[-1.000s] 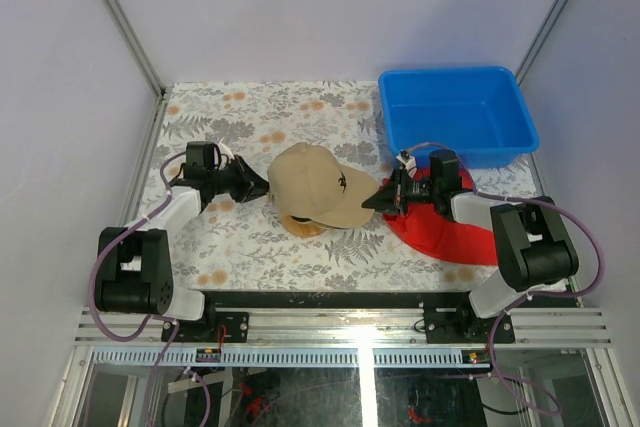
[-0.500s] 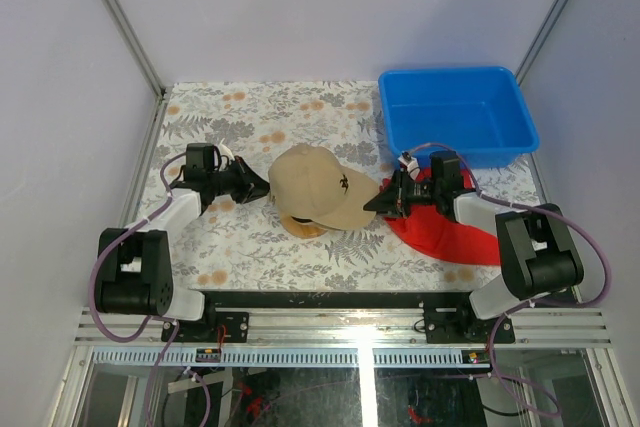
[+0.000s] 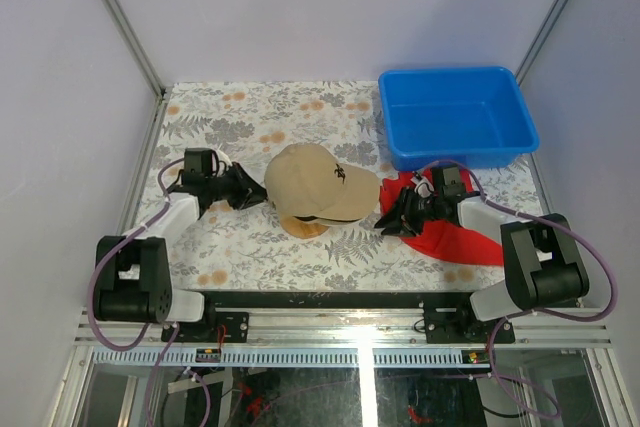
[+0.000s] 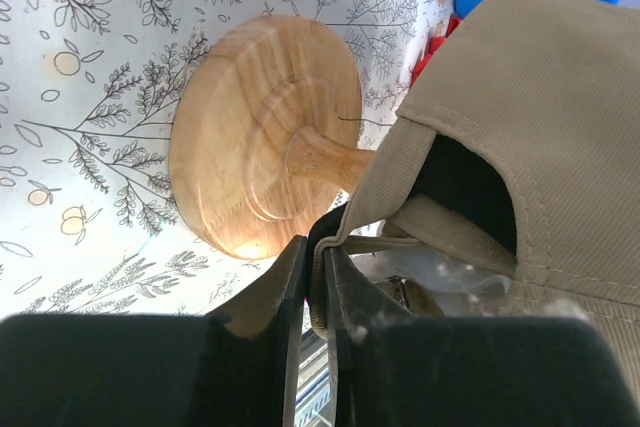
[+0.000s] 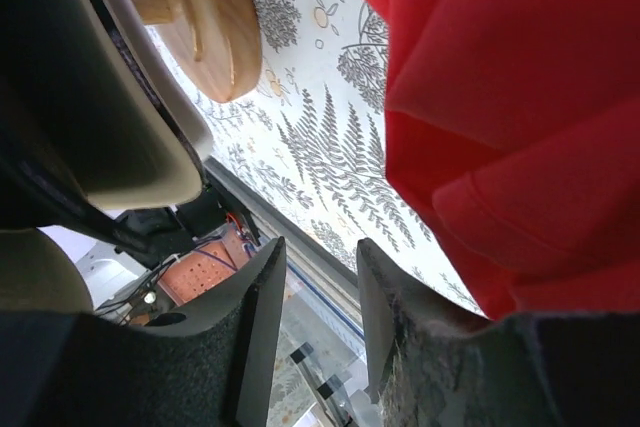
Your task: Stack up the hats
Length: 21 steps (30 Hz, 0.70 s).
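Note:
A tan hat with a dark logo sits on the round-topped wooden stand in the middle of the table. My left gripper is at the hat's left rear, shut on the tan back strap. In the left wrist view the stand's base lies under the hat. My right gripper stands open just right of the brim, apart from it, with nothing between its fingers. In the right wrist view the brim shows layered edges, tan over dark.
A red cloth lies crumpled under and beside my right gripper, filling the right of the right wrist view. A blue bin stands at the back right. The floral tablecloth covers the table.
My right gripper has opened, let go of the hat's brim and drawn back toward the near edge over the red cloth. The hat has settled and turned slightly. The left gripper stays shut.

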Each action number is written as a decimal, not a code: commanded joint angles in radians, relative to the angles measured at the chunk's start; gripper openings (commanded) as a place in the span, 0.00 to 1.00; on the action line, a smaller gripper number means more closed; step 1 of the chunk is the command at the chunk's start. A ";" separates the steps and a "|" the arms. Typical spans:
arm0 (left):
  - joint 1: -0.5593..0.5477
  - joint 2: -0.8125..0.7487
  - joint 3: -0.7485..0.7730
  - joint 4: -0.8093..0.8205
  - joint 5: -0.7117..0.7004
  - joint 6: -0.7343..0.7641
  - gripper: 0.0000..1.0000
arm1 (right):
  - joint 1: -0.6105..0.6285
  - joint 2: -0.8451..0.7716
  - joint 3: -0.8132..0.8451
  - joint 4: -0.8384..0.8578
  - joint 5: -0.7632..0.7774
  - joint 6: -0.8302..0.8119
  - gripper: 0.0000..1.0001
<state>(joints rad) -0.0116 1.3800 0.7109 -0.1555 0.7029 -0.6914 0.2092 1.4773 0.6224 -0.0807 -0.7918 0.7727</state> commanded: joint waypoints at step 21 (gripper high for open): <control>0.040 -0.167 -0.085 0.162 0.040 -0.165 0.43 | -0.003 -0.141 0.027 -0.174 0.089 -0.058 0.43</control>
<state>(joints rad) 0.0154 1.2461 0.6533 -0.1223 0.6971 -0.7891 0.2092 1.3724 0.6254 -0.2291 -0.7147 0.7258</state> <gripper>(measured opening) 0.427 0.434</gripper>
